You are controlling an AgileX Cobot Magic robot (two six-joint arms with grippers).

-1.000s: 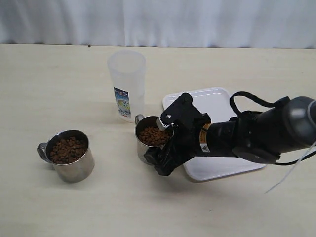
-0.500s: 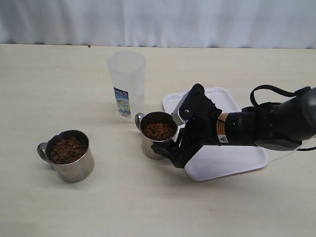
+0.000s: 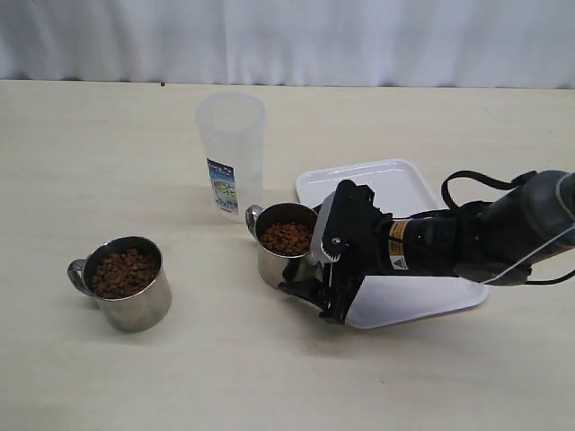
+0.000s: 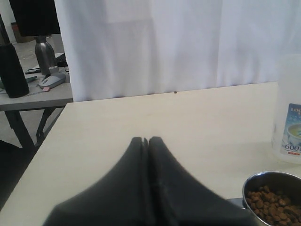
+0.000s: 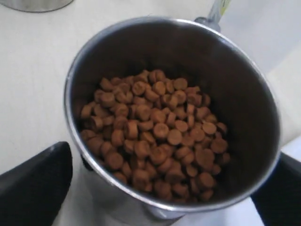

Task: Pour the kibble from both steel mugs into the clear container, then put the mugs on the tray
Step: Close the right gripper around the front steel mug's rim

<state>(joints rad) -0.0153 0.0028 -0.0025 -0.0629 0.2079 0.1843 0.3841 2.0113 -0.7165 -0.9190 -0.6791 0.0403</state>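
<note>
Lower and flatter than a moment ago, my right hand (image 3: pixel 307 269) straddles the mug (image 3: pixel 269 268), fingers spread, not clamped. My left hand (image 4: pixel 146 141) is pinched closed and empty. The mug, full of kibble (image 3: pixel 286 237), stands between the container (image 3: pixel 231 148) and the tray (image 3: pixel 395 180). An off-centre squeeze could tip it and spill pellets across the surface.

Plain pale wood desk (image 3: pixel 135 377), with a tiny dark speck (image 4: pixel 175 92) at its far edge, straight ahead of the left gripper (image 4: pixel 146 139). A white curtain (image 4: pixel 188 42) hangs right behind that. Ahead and off to one side of the gripper there's a grey side table (image 4: pixel 33 96) with a metal bottle (image 4: pixel 43 54), a mouse (image 4: pixel 51 81) and some black thing (image 4: pixel 11 70).
</note>
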